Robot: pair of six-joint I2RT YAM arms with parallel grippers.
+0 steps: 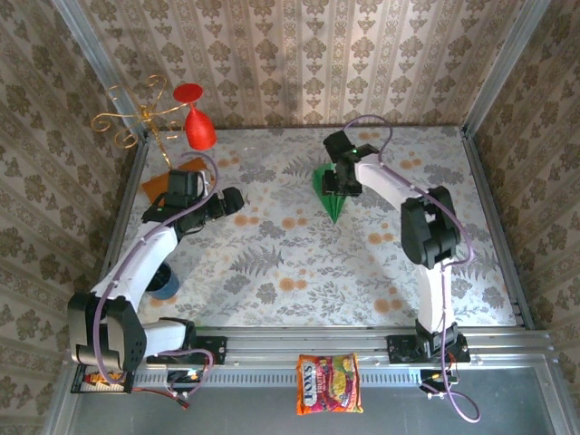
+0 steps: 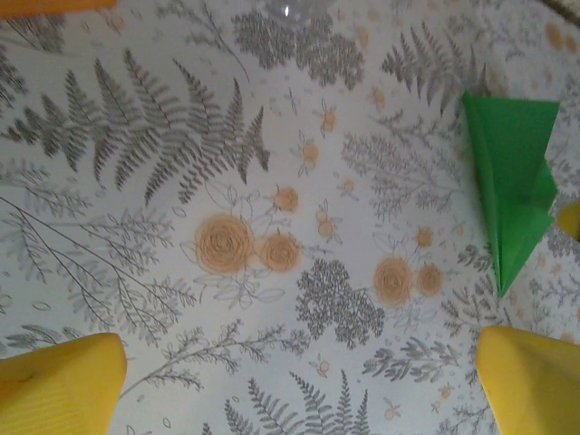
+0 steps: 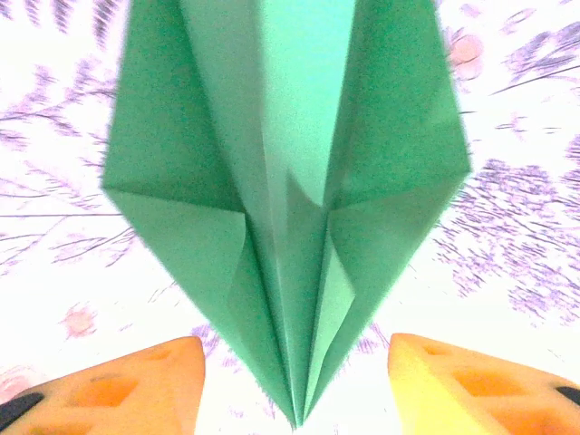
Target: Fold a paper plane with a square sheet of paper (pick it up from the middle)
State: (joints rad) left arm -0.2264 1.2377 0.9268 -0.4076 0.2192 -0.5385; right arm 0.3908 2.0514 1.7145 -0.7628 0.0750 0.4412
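The square sheet of paper is folded into a slim green paper plane (image 1: 330,198) lying flat at the table's far middle, its point toward the near side. In the right wrist view the paper plane (image 3: 290,181) runs down the centre and its tip ends between my orange fingers (image 3: 127,385). My right gripper (image 3: 294,385) is open, with the jaws clear of the paper on both sides. From above, the right gripper (image 1: 337,186) hangs over the plane's rear half. My left gripper (image 1: 236,199) stands open over bare cloth, left of the paper plane (image 2: 512,181); its yellow fingertips (image 2: 59,385) are wide apart.
A red goblet (image 1: 198,125) and a gold wire stand (image 1: 136,116) are at the back left. An orange-brown board (image 1: 163,183) lies beside the left arm. A blue object (image 1: 167,286) sits by the left arm's base. A snack packet (image 1: 328,383) lies on the near rail. Patterned walls enclose the table.
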